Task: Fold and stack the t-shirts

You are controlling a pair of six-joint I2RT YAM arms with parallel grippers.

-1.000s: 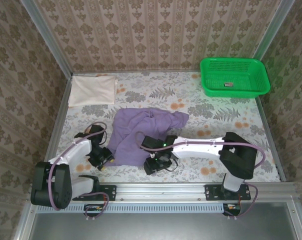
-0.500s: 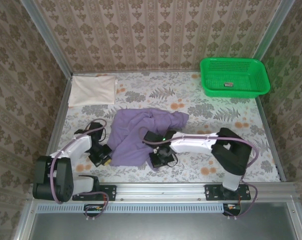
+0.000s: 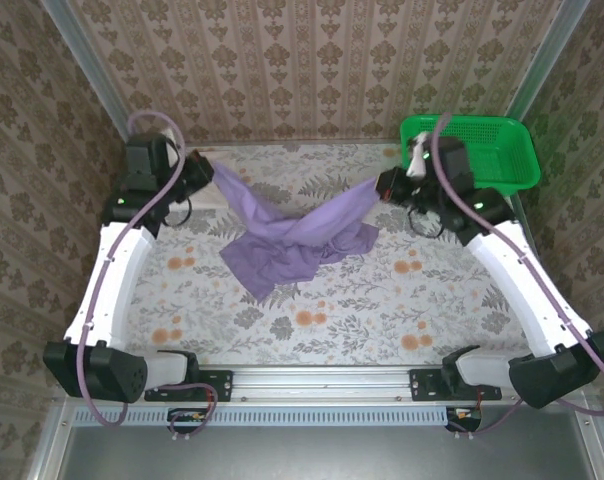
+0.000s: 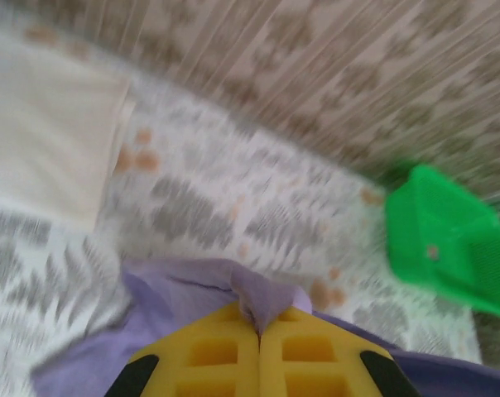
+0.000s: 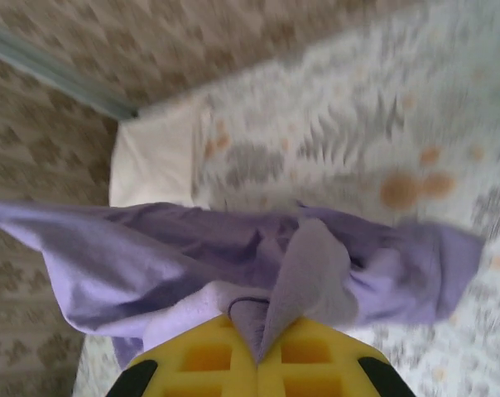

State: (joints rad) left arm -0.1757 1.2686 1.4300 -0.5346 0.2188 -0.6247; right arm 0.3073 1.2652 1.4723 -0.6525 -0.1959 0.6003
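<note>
Jaws both clamped on purple shirt [image 3: 282,255]; cream shirt [image 4: 43,141] cut off, blurred.

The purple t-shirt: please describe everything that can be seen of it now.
The purple t-shirt is soft, wrinkled cloth of plain purple; no lettering can be made out. It is pinched at two places, one in the shut left claw and one in the shut right claw, both held up near the back of the flowered table. From them two stretched bands slope down and meet, and the bunched middle rests on the table.
</note>
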